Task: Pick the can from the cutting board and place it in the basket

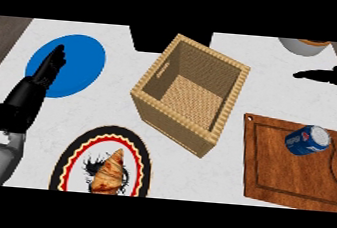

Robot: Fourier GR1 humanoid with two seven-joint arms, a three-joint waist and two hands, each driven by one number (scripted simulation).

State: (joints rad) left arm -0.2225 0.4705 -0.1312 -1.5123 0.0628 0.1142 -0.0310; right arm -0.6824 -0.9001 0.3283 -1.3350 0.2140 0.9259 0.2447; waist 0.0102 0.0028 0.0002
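A blue can point(308, 140) stands upright in the far right part of the wooden cutting board point(284, 183), at the right of the head view. The woven basket point(151, 109) stands in the middle, left of the board, with nothing inside. My right hand point(336, 76) shows as a dark shape at the right edge, beyond the board and apart from the can, fingers stretched out to the left. At the far left my left hand point(35, 85) rests open, fingers straight, its tips over a blue plate.
The blue plate point(76, 61) lies at the back left. A patterned plate point(76, 154) with a croissant point(109, 171) sits at the front, left of the basket. An orange-filled bowl point(304, 45) is at the back right. A dark block point(159, 39) stands behind the basket.
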